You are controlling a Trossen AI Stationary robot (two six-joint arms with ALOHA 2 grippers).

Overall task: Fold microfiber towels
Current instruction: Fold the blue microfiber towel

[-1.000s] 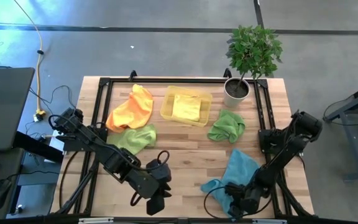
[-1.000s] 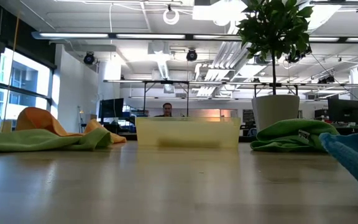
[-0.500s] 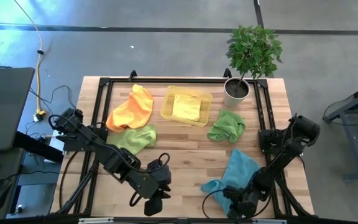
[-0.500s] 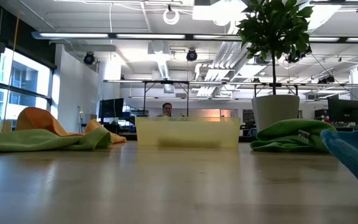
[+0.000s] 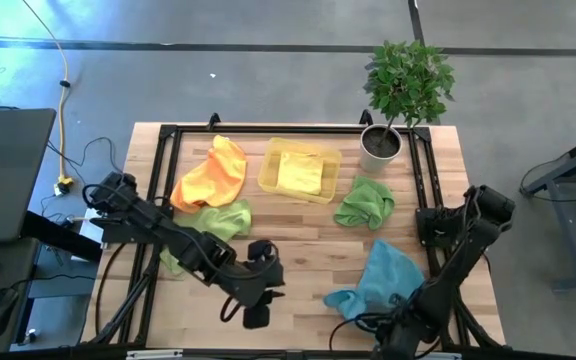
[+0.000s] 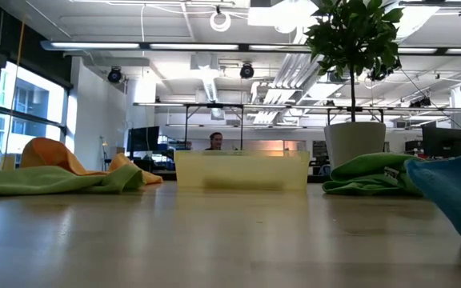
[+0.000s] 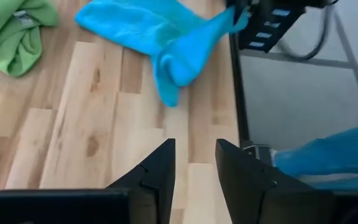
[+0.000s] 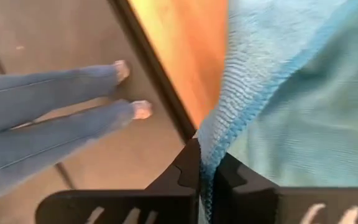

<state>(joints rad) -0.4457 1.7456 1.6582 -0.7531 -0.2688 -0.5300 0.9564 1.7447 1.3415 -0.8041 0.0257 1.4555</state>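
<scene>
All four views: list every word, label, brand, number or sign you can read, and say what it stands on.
No readable text in any view.
Green towel: a small sewn tag shows in the left wrist view, too small to read.
Teal towel, yellow tray and plant pot: no print visible.
Room behind the table, low view: monitors and fittings too far off to read.

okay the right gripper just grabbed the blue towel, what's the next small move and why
Probably lift and draw the teal blue towel toward the table's middle to spread it flat. The right gripper is shut on its edge by the front table edge, and the cloth lies bunched. The left gripper hovers open nearby.
</scene>
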